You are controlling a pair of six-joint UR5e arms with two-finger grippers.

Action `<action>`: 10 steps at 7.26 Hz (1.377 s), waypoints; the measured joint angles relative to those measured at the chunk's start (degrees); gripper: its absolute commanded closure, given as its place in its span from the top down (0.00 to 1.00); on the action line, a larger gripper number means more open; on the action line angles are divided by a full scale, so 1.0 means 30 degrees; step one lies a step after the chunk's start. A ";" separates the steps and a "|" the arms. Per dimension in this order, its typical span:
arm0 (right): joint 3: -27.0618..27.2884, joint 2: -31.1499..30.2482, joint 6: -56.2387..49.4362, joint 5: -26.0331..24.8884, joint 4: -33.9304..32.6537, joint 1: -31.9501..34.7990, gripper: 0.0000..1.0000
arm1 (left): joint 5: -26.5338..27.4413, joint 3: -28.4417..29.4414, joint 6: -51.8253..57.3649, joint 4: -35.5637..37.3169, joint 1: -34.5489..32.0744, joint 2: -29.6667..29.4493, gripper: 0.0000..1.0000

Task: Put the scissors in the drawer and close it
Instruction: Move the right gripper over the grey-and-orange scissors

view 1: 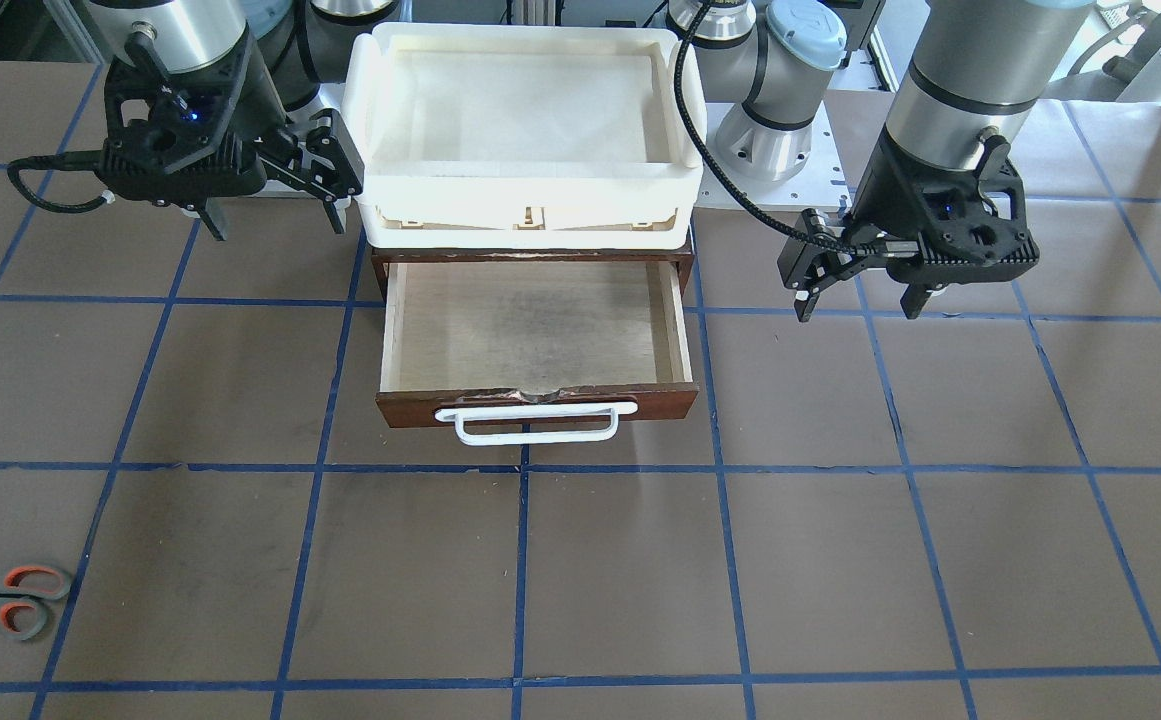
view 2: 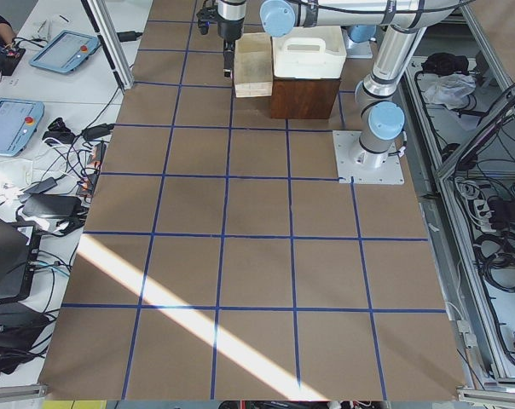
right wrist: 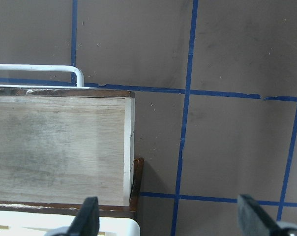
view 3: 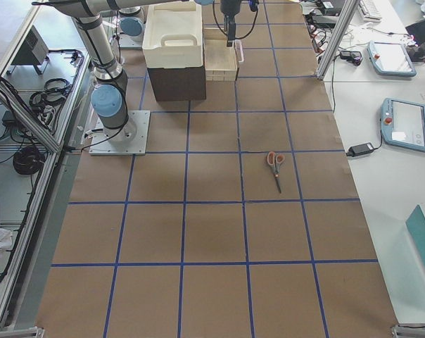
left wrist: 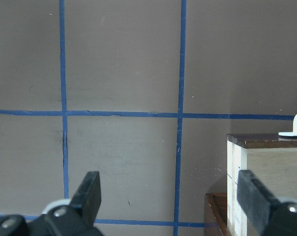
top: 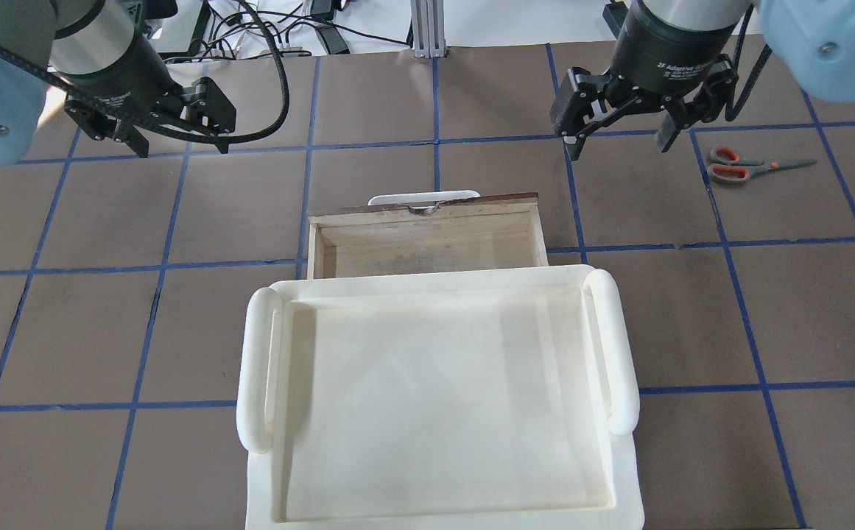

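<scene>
The scissors (view 1: 5, 598) lie flat on the table near its front edge on my right side. They also show in the overhead view (top: 755, 165) and the exterior right view (view 3: 274, 165). The drawer (view 1: 535, 330) is pulled out and its pale inside is bare; it also shows from overhead (top: 427, 243). My right gripper (top: 621, 147) is open and empty, above the table between the drawer and the scissors. My left gripper (top: 180, 147) is open and empty, above the table on the drawer's other side. The drawer's corners show in the left wrist view (left wrist: 266, 167) and the right wrist view (right wrist: 60, 147).
A white plastic tray (top: 254, 368) sits on top of the dark brown cabinet (view 3: 176, 83) that holds the drawer. Blue tape lines grid the brown table. Tablets and cables lie on side tables beyond the table's front edge (view 3: 399, 127).
</scene>
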 measured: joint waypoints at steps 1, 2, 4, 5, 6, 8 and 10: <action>0.0068 0.0063 -0.0034 -0.0051 0.0011 -0.0001 1.00 | 0.0010 0.0000 0.0001 0.0000 0.0000 0.0010 1.00; 0.0195 0.0147 -0.0272 -0.0082 -0.0071 -0.0002 1.00 | 0.0022 0.0000 0.0001 0.0000 0.0000 0.0015 1.00; 0.0408 0.0223 -0.1363 -0.0002 -0.0661 -0.0020 1.00 | 0.0049 0.0000 0.0000 0.0005 0.0000 0.0014 1.00; 0.0460 0.0322 -0.2092 -0.0074 -0.0954 -0.0140 0.99 | 0.0037 0.0000 -0.0006 0.0025 0.0000 -0.0076 1.00; 0.0490 0.0606 -0.3645 -0.0167 -0.1095 -0.0696 0.99 | 0.0001 0.0000 -0.0018 0.0044 0.0000 -0.0213 1.00; 0.0537 0.1636 -1.0489 -0.0116 -0.1382 -0.3764 0.99 | 0.0014 0.0000 -0.0028 0.0056 0.0000 -0.0254 1.00; 0.0738 0.3714 -1.9248 -0.0379 -0.3970 -0.7038 0.99 | 0.0075 -0.0001 -0.0029 0.0058 0.0001 -0.0339 1.00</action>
